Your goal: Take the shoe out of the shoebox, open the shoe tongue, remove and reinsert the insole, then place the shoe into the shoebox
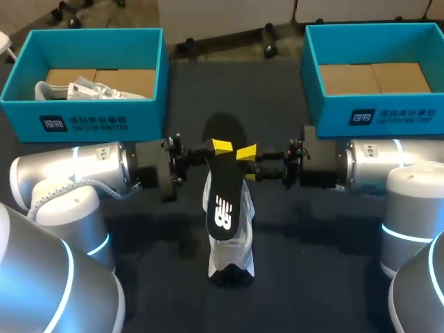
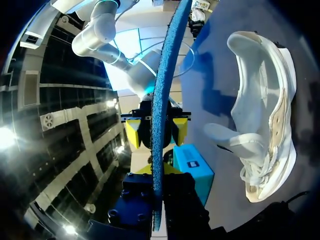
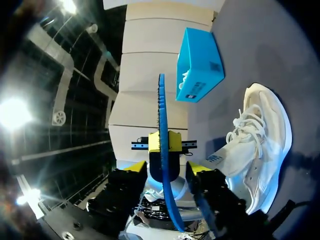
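Note:
A black insole (image 1: 223, 201) with a white logo is held flat over a white sneaker (image 1: 232, 260) that lies on the dark table. My left gripper (image 1: 222, 146) is shut on the insole near its far end. My right gripper (image 1: 246, 153) faces it from the other side and is open. In the left wrist view the insole (image 2: 162, 90) runs straight out from my left gripper (image 2: 157, 170), and the right gripper (image 2: 156, 131) stands spread around it. In the right wrist view the insole (image 3: 162, 110) passes between the parted fingers of my right gripper (image 3: 167, 170). The sneaker (image 3: 260, 140) lies beside.
A blue shoebox (image 1: 83, 118) at the back left holds another white shoe (image 1: 90, 89). A second blue shoebox (image 1: 374, 114) at the back right shows only its cardboard floor. Both arms reach level above the table's middle.

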Available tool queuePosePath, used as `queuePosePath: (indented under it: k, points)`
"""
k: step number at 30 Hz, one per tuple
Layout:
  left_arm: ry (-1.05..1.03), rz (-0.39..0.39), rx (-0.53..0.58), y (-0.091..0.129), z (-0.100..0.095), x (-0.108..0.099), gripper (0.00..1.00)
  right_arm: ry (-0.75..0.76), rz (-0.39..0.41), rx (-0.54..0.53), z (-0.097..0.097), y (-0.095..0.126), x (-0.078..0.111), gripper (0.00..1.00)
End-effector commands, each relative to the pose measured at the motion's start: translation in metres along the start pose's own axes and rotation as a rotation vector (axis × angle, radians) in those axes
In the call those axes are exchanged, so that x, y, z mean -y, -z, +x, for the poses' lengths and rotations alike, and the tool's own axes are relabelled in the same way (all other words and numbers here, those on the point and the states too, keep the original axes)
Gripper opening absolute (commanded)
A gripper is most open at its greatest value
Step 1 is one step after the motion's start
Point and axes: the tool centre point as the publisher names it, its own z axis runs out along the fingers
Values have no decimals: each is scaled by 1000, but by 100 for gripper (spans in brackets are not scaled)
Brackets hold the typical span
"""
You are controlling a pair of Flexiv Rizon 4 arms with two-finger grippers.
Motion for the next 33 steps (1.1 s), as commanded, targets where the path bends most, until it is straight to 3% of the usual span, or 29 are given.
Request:
queuePosePath:
  k: [1, 11, 16, 20, 27, 32, 33]
  points:
    - [-2, -7, -7, 11, -4, 6, 0, 15, 20, 3, 0, 17, 3, 100]
    - [60, 14, -37, 31, -18, 26, 0, 161, 145, 58, -5, 50, 14, 100]
    - [95, 38, -56, 40, -28, 42, 0, 298, 144, 116, -4, 71, 23, 100]
    - [120, 61, -85, 45, -34, 56, 0, 297, 177, 148, -10, 88, 27, 100]
    - [187, 112, -117, 61, -37, 78, 0, 280, 202, 145, -12, 90, 27, 100]
    - [246, 140, -153, 76, -26, 104, 0, 280, 202, 145, -12, 90, 27, 100]
    - [253, 140, -173, 78, -24, 108, 0, 325, 242, 148, -14, 90, 28, 100]
